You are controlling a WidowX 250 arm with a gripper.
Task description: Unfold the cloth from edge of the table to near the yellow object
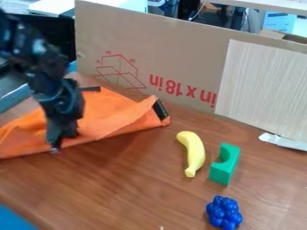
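The orange cloth [114,112] lies on the left part of the wooden table, from the left edge of the view to the cardboard wall. Its right part is folded over, and a black patch shows at the right corner. My gripper [62,140] hangs down over the front part of the cloth, near its front edge. Whether it touches or holds the fabric I cannot tell. The yellow banana [194,152] lies right of the cloth, apart from it.
A green block [224,170] stands just right of the banana. Blue grape-like balls [224,213] lie near the front. The cardboard wall [174,58] borders the table's back, with a white scrap [283,141] at the right. A blue object [13,219] is at the lower left corner.
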